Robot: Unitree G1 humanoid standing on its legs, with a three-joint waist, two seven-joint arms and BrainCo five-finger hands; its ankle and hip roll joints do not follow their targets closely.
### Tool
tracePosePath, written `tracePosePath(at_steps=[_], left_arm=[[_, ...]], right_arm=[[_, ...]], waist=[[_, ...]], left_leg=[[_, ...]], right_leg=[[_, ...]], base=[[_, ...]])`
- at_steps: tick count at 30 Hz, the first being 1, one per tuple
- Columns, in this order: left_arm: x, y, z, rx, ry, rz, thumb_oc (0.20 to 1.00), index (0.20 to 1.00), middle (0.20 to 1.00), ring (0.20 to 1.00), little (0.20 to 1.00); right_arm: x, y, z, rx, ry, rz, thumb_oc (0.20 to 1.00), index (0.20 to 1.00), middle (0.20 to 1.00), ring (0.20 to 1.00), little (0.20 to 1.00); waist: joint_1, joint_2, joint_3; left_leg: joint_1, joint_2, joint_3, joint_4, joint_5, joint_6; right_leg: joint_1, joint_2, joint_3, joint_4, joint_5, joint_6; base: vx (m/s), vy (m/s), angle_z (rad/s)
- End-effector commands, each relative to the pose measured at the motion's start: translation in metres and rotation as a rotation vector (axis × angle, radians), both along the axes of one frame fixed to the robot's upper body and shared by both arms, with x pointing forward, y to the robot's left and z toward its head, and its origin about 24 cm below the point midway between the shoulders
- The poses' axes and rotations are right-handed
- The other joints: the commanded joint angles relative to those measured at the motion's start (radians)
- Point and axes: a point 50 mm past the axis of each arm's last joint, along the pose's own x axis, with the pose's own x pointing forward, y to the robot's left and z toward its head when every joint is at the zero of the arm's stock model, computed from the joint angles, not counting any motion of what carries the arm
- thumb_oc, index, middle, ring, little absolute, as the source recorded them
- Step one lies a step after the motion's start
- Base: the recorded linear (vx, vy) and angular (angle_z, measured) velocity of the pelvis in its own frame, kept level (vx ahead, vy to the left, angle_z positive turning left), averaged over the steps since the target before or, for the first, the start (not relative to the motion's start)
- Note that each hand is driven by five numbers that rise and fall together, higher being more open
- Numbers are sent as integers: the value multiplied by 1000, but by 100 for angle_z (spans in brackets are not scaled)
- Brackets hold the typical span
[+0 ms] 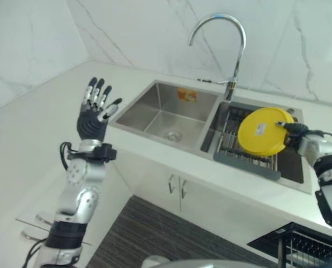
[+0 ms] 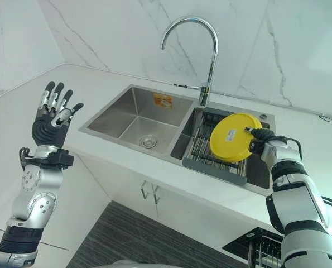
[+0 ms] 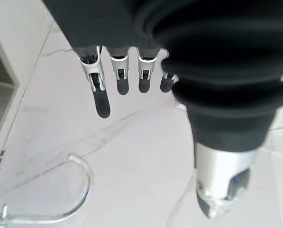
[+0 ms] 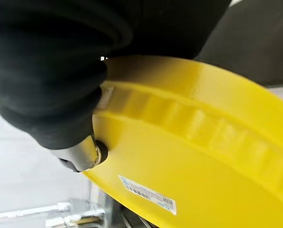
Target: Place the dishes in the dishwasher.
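Observation:
A yellow plate [image 1: 263,133] stands on edge, its underside with a white label facing me, above the dish rack [image 1: 249,153] in the right sink basin. My right hand [image 2: 259,138] is shut on the plate's right rim; in the right wrist view the thumb presses against the plate [image 4: 189,156]. My left hand [image 1: 93,114] is raised over the counter left of the sink, open, its fingers [image 3: 98,90] straight and holding nothing.
The empty left basin [image 1: 160,111] has a drain in its middle. A tall curved faucet [image 1: 232,50] rises behind the sink. Cabinet doors with handles [image 1: 177,187] sit under the counter. A dark wire dishwasher rack [image 1: 299,243] shows at the lower right.

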Motion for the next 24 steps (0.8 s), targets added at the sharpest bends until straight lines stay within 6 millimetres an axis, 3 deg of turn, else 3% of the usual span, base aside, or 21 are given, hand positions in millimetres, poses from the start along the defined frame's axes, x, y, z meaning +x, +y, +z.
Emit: tracePosePath(at_steps=[1,11,17,18,19,22,24], left_arm=[[1,3,22,13,-100,-17,1000,1000,1000,1000,1000],[-3,6,16,13,-90,-36,1000,1000,1000,1000,1000],[-9,7,8,16,-80,-55,1000,1000,1000,1000,1000],[-15,9,5,18,-83,-50,1000,1000,1000,1000,1000],[-16,10,4,17,-86,-46,1000,1000,1000,1000,1000],[-28,18,-3,15,-86,-5,1000,1000,1000,1000,1000],[-32,22,-5,19,-89,9,1000,1000,1000,1000,1000]], right_arm=[[27,17,71,-2,-334,5,200,200,200,200,200],[25,33,81,186,-538,34,200,200,200,200,200],[9,46,84,339,-726,84,200,200,200,200,200],[-8,57,78,418,-800,86,200,200,200,200,200],[-13,59,77,432,-815,90,200,200,200,200,200],[-63,67,59,514,-933,102,200,200,200,200,200],[-77,68,53,572,-961,92,200,200,200,200,200]], waist=[[7,-97,-20],[-15,-93,-19],[-51,-87,-18],[-78,-84,-17],[-86,-82,-16],[-153,-76,-15],[-176,-74,-15]], left_leg=[[9,-81,39,4,-104,44],[7,-76,48,4,-105,43],[6,-67,68,4,-103,41],[6,-62,79,4,-105,45],[6,-61,81,4,-105,45],[18,-54,118,4,-110,54],[27,-51,145,4,-103,52]], right_leg=[[62,-1,72,0,-97,-14],[55,3,83,0,-96,-17],[47,10,100,0,-95,-19],[40,17,119,0,-94,-20],[37,19,125,0,-93,-20],[19,35,180,0,-87,-18],[12,43,197,0,-86,-19]], base=[[0,0,0],[0,0,0],[13,-33,-1],[32,-102,-10],[43,-134,-20],[54,-124,-24],[36,-86,-45]])
